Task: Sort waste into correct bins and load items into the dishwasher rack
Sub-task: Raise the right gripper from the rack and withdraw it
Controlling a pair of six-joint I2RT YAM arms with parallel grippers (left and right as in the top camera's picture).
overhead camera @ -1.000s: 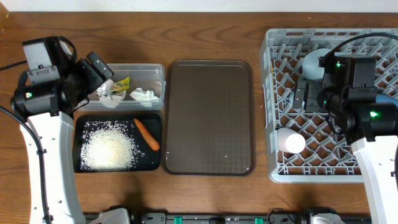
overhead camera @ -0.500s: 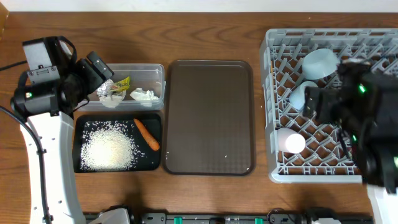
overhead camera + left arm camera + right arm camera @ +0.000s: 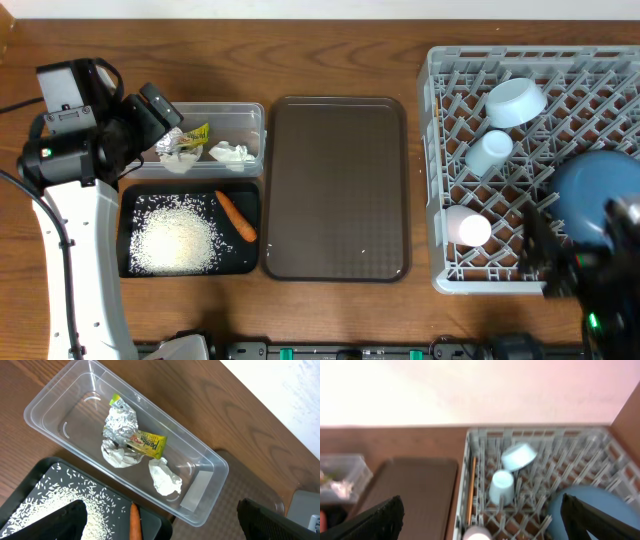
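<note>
The jaws of the left gripper (image 3: 165,527) stand wide apart with nothing between them, above the clear tub (image 3: 250,112), where the wrapper (image 3: 146,443) and the tissue (image 3: 165,476) lie. The right gripper (image 3: 480,527) is also spread and empty, facing the rack (image 3: 436,150), which holds the white bowl (image 3: 515,101), light-blue cup (image 3: 489,153), pink cup (image 3: 467,227), blue plate (image 3: 585,185) and chopsticks (image 3: 471,490). We see rice (image 3: 175,240) and the carrot (image 3: 236,216) on the black tray (image 3: 128,200). The table (image 3: 330,70) is brown wood, with a pale wall (image 3: 470,390) behind it.
</note>
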